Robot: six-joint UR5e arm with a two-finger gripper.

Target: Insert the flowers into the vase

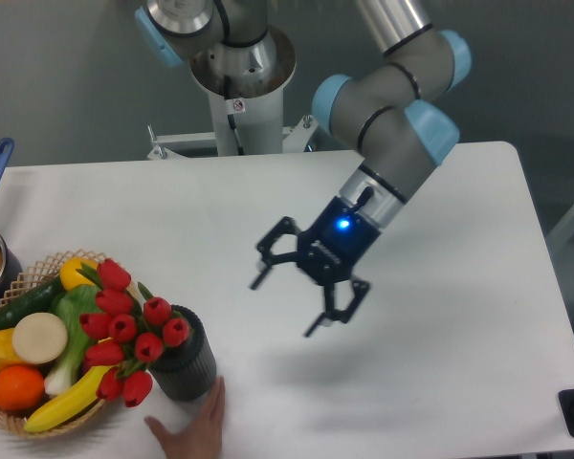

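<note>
On the white desk [440, 220], the robot arm's end effector [292, 304] hangs in the air with its fingers spread apart and nothing between them, well apart from the work at the near left corner. There the flowers [124, 330], a bunch of red artificial tulips with closed buds and green stems, sit with their stems down in the vase [187, 365], a short dark ribbed cylinder just beside a wicker basket [24, 279] of fruit and vegetables; the buds lean left over the basket. The bunch looks light and springy, best gripped low on the gathered stems, not the soft buds, and the vase looks sturdy. A person's hand [191, 430] rests on the desk touching the vase's base.
</note>
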